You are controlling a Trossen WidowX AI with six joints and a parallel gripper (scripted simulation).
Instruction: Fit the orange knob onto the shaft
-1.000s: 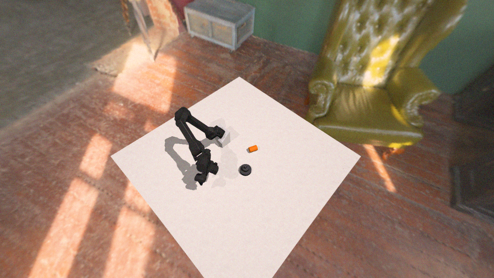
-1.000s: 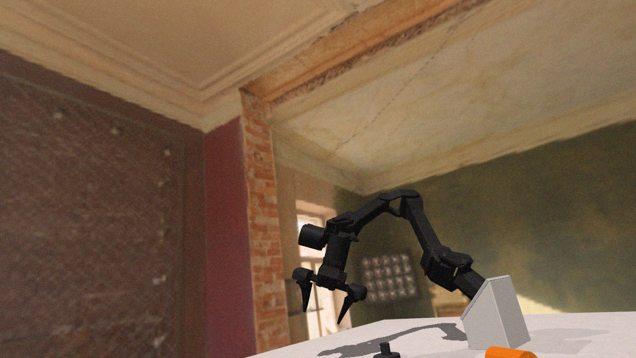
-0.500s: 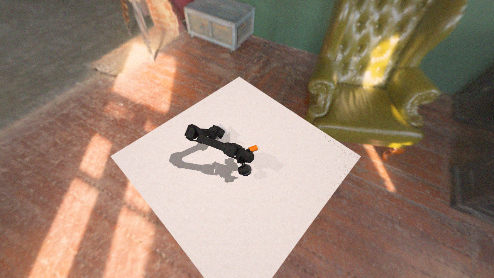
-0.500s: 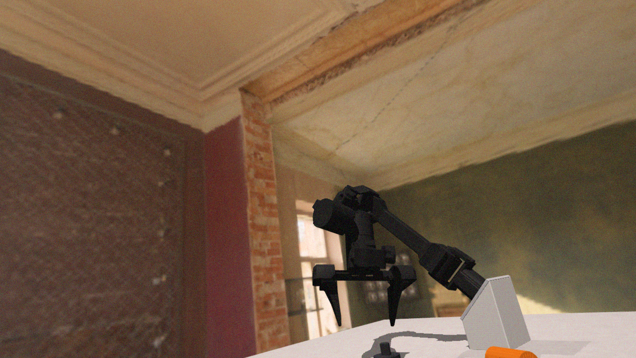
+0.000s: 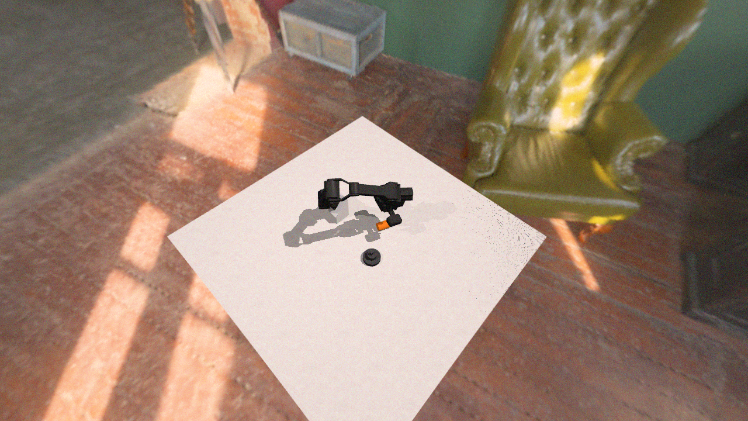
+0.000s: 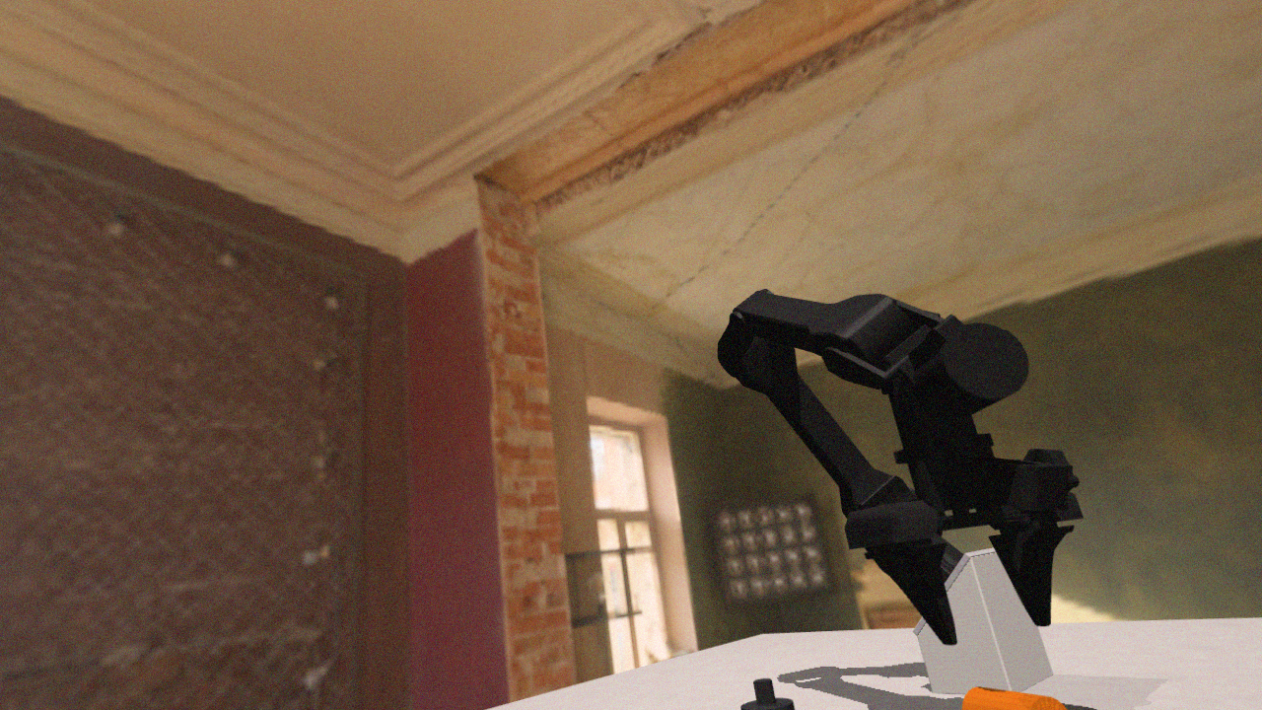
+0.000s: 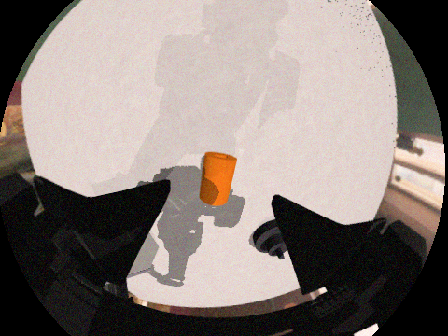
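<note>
The orange knob [image 5: 383, 225] [image 6: 1010, 700] [image 7: 218, 177] lies on its side on the white table top. In the wrist view its end with the hole points to the top of the picture. My gripper [image 6: 998, 631] [image 7: 223, 193] is open and empty, fingers pointing down, above the table. In the wrist view the knob shows between the fingertips, touching neither. The dark round pedestal [image 5: 371, 262] [image 6: 766, 704] [image 7: 265, 239] stands apart from the knob, its shaft [image 6: 763, 687] [image 7: 280, 256] upright and bare. The right finger partly covers the pedestal in the wrist view. The shaft's flat side cannot be seen.
The pale wedge-shaped arm base [image 6: 986, 653] stands behind the fingers in the exterior view. The arm's shadow falls around the knob on the white table top [image 5: 360, 324]. A green armchair [image 5: 554, 162] and a grey chest [image 5: 329, 34] stand beyond the table.
</note>
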